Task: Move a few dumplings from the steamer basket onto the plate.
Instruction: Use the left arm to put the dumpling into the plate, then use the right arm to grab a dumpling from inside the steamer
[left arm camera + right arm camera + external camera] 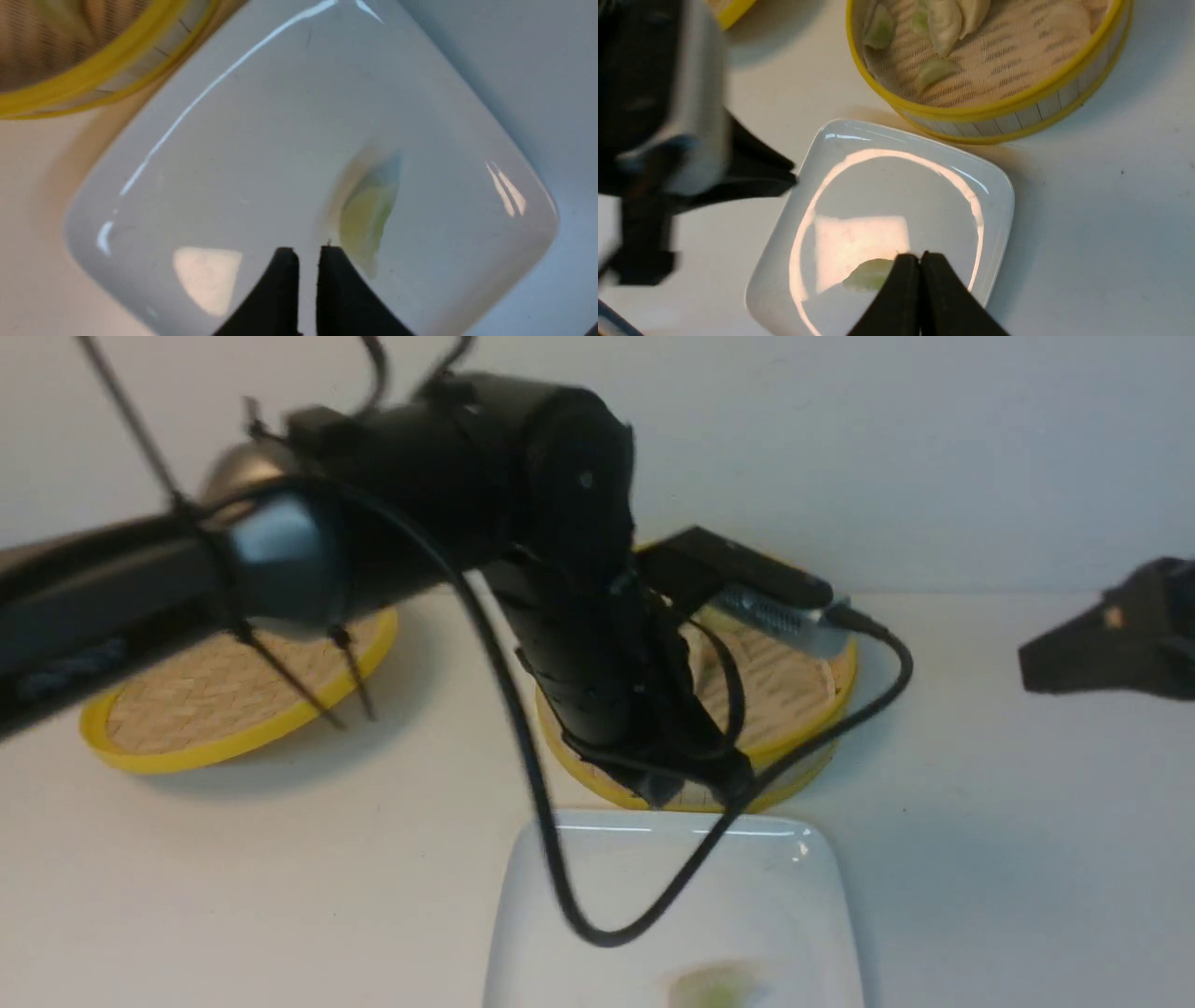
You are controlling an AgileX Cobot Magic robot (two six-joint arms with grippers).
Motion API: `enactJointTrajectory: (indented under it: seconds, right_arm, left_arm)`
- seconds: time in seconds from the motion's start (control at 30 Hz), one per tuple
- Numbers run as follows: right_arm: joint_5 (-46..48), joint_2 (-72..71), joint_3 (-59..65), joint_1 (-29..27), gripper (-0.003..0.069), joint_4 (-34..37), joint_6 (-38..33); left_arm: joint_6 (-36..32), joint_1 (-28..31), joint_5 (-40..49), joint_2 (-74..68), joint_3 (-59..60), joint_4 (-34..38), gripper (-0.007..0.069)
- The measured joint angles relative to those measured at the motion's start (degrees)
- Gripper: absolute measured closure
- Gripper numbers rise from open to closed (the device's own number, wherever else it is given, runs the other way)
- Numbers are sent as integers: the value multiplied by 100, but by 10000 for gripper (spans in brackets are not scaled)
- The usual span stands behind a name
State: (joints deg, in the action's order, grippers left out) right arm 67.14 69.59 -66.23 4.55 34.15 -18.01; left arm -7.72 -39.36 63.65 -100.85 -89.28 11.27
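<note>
One light green dumpling [369, 210] lies on the glossy white plate [257, 163], also seen as the dumpling [868, 275] in the right wrist view. Several pale and green dumplings [943, 21] sit in the steamer basket [1017, 102] just beyond the plate [901, 186]. My left gripper [308, 254] hovers over the plate beside the dumpling, its fingers almost together with nothing between them. In the front view the left gripper [695, 789] hangs over the plate's far edge [653, 887], in front of the basket [794, 709]. My right gripper [920, 256] is shut and empty, out to the right [1027, 672].
A flat woven yellow-rimmed lid [233, 700] lies on the table at the back left. The left arm and its cable cross the middle of the front view and hide much of the basket.
</note>
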Motion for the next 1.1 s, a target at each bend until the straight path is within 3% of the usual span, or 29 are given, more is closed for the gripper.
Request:
enactJointTrajectory:
  seconds: [0.23, 0.4, 0.67, 0.77, 1.1]
  right_arm:
    - [-524, 1905, -1299, 928, 662, -1095, 145]
    - [-1178, 3248, -2193, 1249, 585, -1448, -68]
    - [-1366, 5044, -3510, 1352, 346, -1788, -335]
    - [-1430, 5511, -3822, 1352, 286, -1849, -355]
    - [-1936, 6420, -4363, 1358, 252, -1751, -421]
  left_arm:
    - [314, 497, -626, 2078, 1623, -39, 631]
    - [527, 572, -963, 3159, 2658, -53, 631]
    - [604, 578, -936, 4092, 3150, -41, 631]
    - [604, 578, -809, 4270, 3150, -41, 631]
    - [609, 583, -329, 4392, 3150, -69, 631]
